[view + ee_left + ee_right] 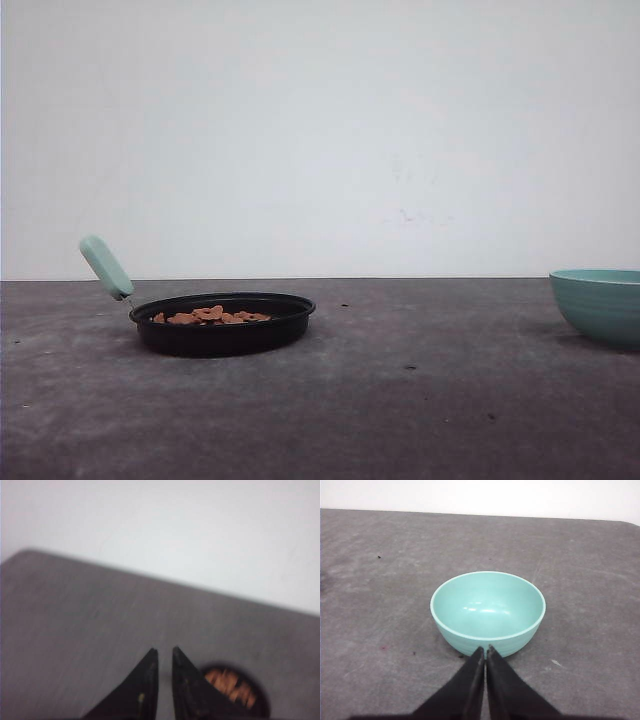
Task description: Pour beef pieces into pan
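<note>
The black pan (225,337) sits on the table at the left, its mint-green handle (105,266) pointing up and to the left. The beef pieces (210,316) lie inside it as a reddish-brown heap. The left wrist view is blurred; there my left gripper (165,651) hangs above the table beside the pan (261,702) and its beef pieces (230,686). Its jaws are nearly together, with only a thin slit between them and nothing held. My right gripper (485,649) is shut and empty, just in front of the teal bowl (487,607), whose inside is bare.
The teal bowl (600,305) stands at the right edge of the front view. Grey tabletop (420,400) stretches between the pan and the bowl. A white wall rises behind the table's far edge.
</note>
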You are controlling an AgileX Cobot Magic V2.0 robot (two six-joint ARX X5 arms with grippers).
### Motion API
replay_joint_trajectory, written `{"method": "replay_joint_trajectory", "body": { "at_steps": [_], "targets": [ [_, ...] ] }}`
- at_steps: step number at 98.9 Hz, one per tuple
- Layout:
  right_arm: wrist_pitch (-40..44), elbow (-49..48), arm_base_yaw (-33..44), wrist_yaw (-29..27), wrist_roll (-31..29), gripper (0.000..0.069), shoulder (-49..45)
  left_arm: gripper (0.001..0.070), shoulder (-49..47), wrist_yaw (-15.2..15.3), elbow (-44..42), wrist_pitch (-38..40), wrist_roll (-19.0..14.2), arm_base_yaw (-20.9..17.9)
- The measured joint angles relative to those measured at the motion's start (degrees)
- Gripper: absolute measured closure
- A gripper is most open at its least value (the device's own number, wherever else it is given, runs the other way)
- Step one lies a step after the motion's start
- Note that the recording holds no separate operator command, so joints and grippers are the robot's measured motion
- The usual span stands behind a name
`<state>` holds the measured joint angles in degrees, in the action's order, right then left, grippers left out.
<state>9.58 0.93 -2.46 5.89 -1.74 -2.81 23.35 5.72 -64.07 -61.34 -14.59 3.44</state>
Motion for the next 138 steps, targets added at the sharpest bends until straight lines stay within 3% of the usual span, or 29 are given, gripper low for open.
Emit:
{"method": "replay_joint_trajectory", "body": {
  "at_steps": [5, 11, 28, 33, 48, 69, 88, 138],
  "targets": [
    [0.0, 0.0, 0.0, 0.0, 0.0, 0.0687, 0.0, 0.0685, -1.97, -0.04, 3.21, 0.02, 0.0, -0.63],
    [0.0, 0.0, 0.0, 0.02, 0.0, 0.0687, 0.0, 0.0685, -4.79, -0.04, 7.8, 5.2, 0.0, -1.29],
    [0.0, 0.0, 0.0, 0.02, 0.0, 0.0687, 0.0, 0.0685, -12.7, 0.0, 24.33, 41.31, 0.0, -4.68],
    [0.0, 0.0, 0.0, 0.02, 0.0, 0.0687, 0.0, 0.0685, -12.66, 0.22, 27.93, 48.02, 0.0, -4.87],
    [0.0, 0.0, 0.0, 0.0, 0.0, 0.0687, 0.0, 0.0685, -15.63, 0.33, 38.25, 39.58, 0.0, -4.79],
    [0.0, 0.0, 0.0, 0.02, 0.0, 0.0687, 0.0, 0.0685, -23.12, 0.33, 52.02, 45.31, 0.0, -4.7],
    [-0.02, 0.0, 0.0, 0.07, 0.0, 0.0687, 0.0, 0.0685, -23.04, 0.35, 56.33, 35.56, 0.0, -2.05],
    [-0.07, 0.0, 0.0, 0.09, 0.02, 0.0687, 0.0, 0.0685, -23.08, 0.35, 58.47, 38.91, 0.02, -1.53]
  ]
}}
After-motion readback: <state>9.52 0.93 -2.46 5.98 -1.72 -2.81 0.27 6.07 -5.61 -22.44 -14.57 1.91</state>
